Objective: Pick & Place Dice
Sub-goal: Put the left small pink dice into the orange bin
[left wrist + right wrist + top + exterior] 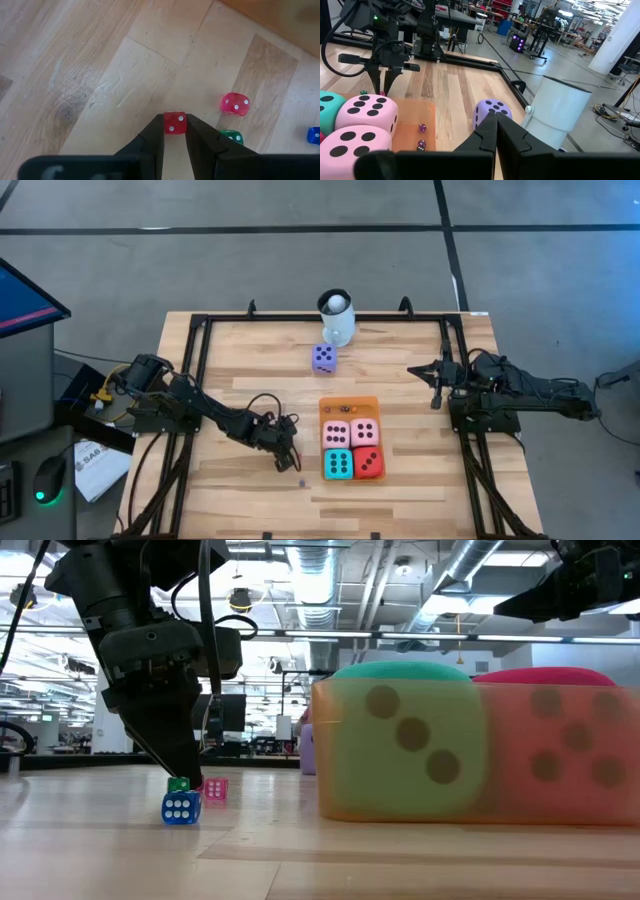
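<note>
Four tiny dice lie by the left gripper on the wood, beside the orange bin. Its fingers pinch the small red die; pink, green and blue sit loose nearby. Step looks like the pick; next, a lift and carry toward the bin. Farther off, the right gripper waits, fingers pressed together, near the purple die.
</note>
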You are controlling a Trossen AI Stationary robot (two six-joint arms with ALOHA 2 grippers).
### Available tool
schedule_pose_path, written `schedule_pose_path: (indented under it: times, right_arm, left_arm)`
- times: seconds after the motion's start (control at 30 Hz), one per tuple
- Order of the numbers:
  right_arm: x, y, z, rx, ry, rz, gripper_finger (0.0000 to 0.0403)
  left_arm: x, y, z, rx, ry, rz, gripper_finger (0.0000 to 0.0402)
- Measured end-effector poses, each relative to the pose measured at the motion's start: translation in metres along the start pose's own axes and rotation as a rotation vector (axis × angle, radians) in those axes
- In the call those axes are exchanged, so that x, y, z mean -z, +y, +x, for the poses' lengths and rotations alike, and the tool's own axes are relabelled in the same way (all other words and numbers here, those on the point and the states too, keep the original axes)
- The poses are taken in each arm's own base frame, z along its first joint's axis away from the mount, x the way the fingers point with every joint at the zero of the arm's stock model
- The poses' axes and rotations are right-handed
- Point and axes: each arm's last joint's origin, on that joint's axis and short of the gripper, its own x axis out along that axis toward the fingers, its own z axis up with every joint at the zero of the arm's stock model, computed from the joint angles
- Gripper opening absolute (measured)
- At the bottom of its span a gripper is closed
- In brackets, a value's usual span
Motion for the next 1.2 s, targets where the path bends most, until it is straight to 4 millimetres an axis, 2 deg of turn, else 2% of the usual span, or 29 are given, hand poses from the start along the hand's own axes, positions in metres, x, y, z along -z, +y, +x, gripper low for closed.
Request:
schedule_pose_path:
  times: [0.77,1.07,1.2]
  right_arm:
    - [0.000,0.000,0.000,0.000,0.000,0.000,0.0000]
    - [0.000,0.000,0.000,0.000,0.000,0.000,0.0000]
    - [0.000,0.000,0.000,0.000,0.000,0.000,0.0000]
  left_arm:
    - [0.000,0.000,0.000,0.001,-0.003,-0.001,0.0054]
    - [-0.018,0.008,-0.013,0.027,-0.056,-0.052,0.0053]
    - [-0.029,0.012,-0.024,0.036,-0.130,-0.006,0.0053]
